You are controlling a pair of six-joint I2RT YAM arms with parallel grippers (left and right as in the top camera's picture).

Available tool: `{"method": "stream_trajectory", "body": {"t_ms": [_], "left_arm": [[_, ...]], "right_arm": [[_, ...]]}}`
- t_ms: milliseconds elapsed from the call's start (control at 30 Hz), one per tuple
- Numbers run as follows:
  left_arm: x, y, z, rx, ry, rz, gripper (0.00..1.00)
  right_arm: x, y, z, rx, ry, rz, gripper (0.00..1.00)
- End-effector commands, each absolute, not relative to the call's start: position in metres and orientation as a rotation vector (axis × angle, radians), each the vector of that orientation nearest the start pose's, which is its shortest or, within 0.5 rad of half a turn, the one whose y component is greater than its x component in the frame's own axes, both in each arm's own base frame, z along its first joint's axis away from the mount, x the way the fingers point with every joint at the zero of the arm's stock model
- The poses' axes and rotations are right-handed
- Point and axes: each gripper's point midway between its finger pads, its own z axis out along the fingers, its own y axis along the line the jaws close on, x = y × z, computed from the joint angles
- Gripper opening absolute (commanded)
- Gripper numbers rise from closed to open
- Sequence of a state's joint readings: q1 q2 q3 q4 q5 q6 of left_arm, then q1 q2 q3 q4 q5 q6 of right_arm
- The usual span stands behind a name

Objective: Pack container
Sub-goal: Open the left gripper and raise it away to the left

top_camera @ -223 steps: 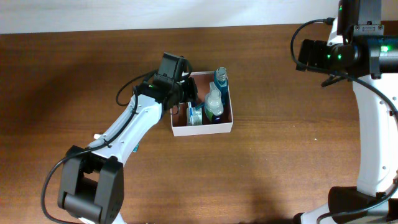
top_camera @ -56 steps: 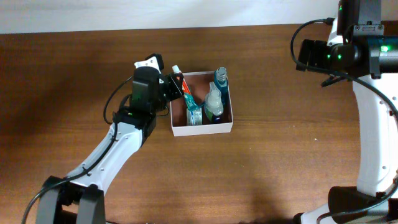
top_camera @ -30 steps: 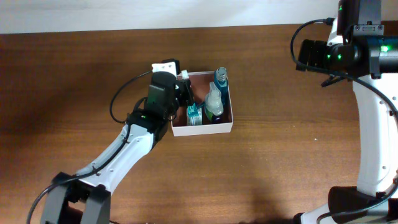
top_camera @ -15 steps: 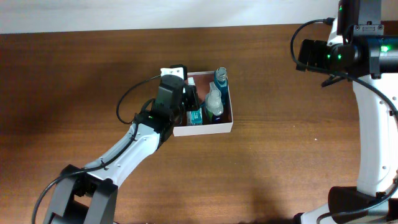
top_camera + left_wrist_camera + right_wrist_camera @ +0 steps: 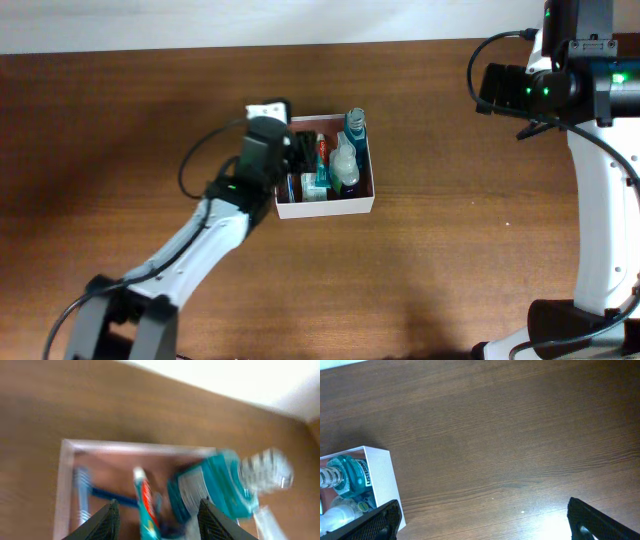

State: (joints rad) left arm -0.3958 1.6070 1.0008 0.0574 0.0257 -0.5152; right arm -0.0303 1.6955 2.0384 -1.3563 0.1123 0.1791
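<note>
The container (image 5: pixel 325 208), a small white-walled box with a reddish-brown inside, stands mid-table. In it lie a red and teal toothpaste tube (image 5: pixel 321 152), a teal mouthwash bottle (image 5: pixel 354 125), a clear bottle (image 5: pixel 345 162) and a blue toothbrush (image 5: pixel 82 497). My left gripper (image 5: pixel 298 152) hangs over the box's left half. In the left wrist view the left gripper (image 5: pixel 160 520) is open, and the toothpaste tube (image 5: pixel 145 505) lies loose between the fingers, touching neither. My right gripper (image 5: pixel 485 520) is wide open over bare wood, far to the right of the container (image 5: pixel 377 480).
The right arm (image 5: pixel 560 85) stands at the table's far right corner. A pale wall runs along the table's back edge (image 5: pixel 200 45). Brown wooden table top (image 5: pixel 450 260) surrounds the box on all sides.
My left gripper carried the toothpaste tube over the container, opened, and drew back slightly left. The tube now lies inside the box. The right arm has not moved.
</note>
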Motion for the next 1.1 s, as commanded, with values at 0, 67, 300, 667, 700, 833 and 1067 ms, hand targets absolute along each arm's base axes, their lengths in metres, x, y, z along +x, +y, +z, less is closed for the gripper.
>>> {"method": "stream_trajectory", "body": {"t_ms": [0,67,300,667,700,833,1067], "left_arm": [[0.451,-0.139,0.216,-0.197,2.02,-0.525,0.53],[0.455,-0.111,0.226,-0.253,1.988,-0.493,0.56],[0.454,-0.036,0.225,-0.42,1.991,-0.383,0.66],[0.437,-0.002,0.193,-0.532,2.115,-0.304,0.99],[0.434,-0.002,0.188,-0.538,2.137,-0.3,0.99],[0.416,-0.002,0.166,-0.568,2.252,-0.274,0.99],[0.398,-0.002,0.148,-0.593,2.347,-0.251,0.99]], "right_arm": [[0.393,-0.035,0.307,0.313,2.554,-0.109,0.99],[0.393,-0.035,0.307,0.313,2.554,-0.109,0.99],[0.393,-0.035,0.307,0.313,2.554,-0.108,0.99],[0.393,-0.035,0.307,0.312,2.554,-0.109,0.99],[0.393,-0.035,0.307,0.313,2.554,-0.109,0.99],[0.393,-0.035,0.307,0.313,2.554,-0.108,0.99],[0.393,-0.035,0.307,0.312,2.554,-0.109,0.99]]}}
